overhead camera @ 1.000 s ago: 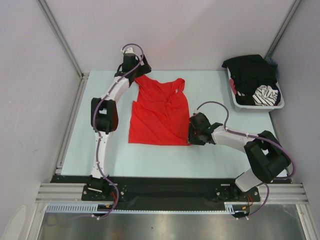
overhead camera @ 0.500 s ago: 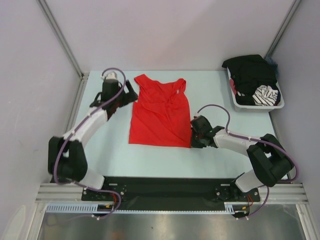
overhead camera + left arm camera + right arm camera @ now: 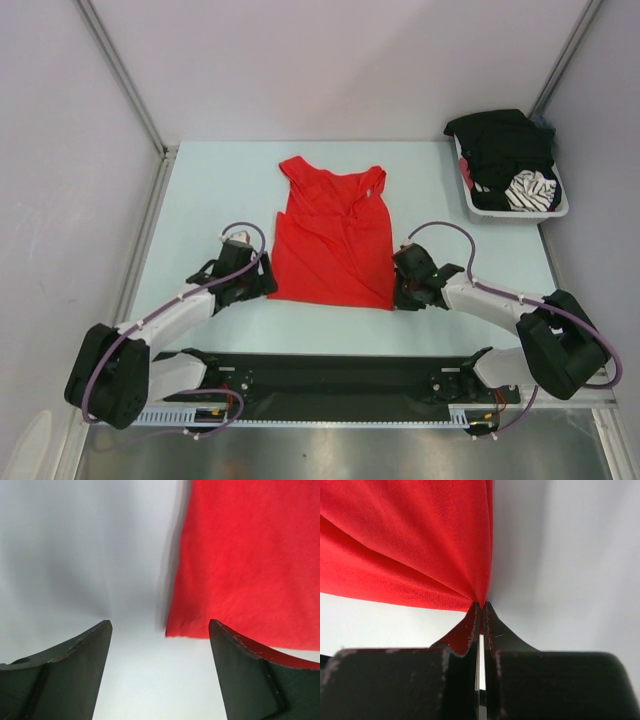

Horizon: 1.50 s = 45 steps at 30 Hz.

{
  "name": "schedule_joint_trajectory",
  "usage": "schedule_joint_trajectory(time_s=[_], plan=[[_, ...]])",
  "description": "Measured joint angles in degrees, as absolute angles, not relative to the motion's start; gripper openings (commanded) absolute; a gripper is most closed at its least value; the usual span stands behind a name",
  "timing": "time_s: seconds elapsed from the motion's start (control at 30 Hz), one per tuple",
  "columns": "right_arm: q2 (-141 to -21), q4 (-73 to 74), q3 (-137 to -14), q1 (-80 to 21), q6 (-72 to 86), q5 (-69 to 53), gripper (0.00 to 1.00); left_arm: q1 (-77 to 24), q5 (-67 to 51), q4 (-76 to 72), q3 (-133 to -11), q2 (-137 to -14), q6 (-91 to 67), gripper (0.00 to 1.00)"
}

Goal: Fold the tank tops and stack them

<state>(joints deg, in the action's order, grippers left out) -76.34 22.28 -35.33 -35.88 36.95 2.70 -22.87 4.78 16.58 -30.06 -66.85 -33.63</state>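
Nothing can be read in any view: no writing, label, brand, number or sign. The red top [image 3: 335, 240] shows only plain cloth, from above and in both wrist views. The basket [image 3: 560, 208] at 2 o'clock, and the clothes in it, are too small to show any print.
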Motion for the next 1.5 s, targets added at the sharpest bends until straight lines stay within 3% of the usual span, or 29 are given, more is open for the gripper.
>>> schedule_joint_trajectory(time_s=[0.1,0.23,0.4,0.5,0.57,0.6,1.13,1.5], plan=[[-76.2,22.6,-35.3,-35.9,37.3,2.7,0.00,-23.0,4.3,16.4,-26.6,-63.8,-34.6,0.72],[-76.2,22.6,-35.3,-35.9,37.5,2.8,0.00,-23.4,2.0,13.5,-24.5,-63.3,-35.2,0.68],[-76.0,22.5,-35.1,-35.8,37.9,3.1,0.00,-25.6,0.7,10.0,-24.2,-65.4,-36.6,0.47],[-75.6,22.5,-34.8,-35.7,38.0,3.2,0.00,-26.7,0.8,8.5,-23.7,-66.1,-37.5,0.30],[-75.3,22.5,-34.6,-35.7,38.2,3.2,0.00,-27.1,0.7,7.7,-23.4,-66.7,-37.9,0.02],[-75.2,22.7,-34.5,-35.6,38.4,3.3,0.00,-27.2,0.8,7.6,-23.2,-66.9,-38.2,0.00],[-68.2,37.4,-34.5,-40.7,44.2,4.3,0.00,-39.9,1.6,24.1,-22.7,-49.5,-44.1,0.00],[-58.9,50.7,-41.1,-40.9,49.1,8.9,0.00,-41.6,2.8,34.1,-26.7,-44.7,-47.9,0.00]])
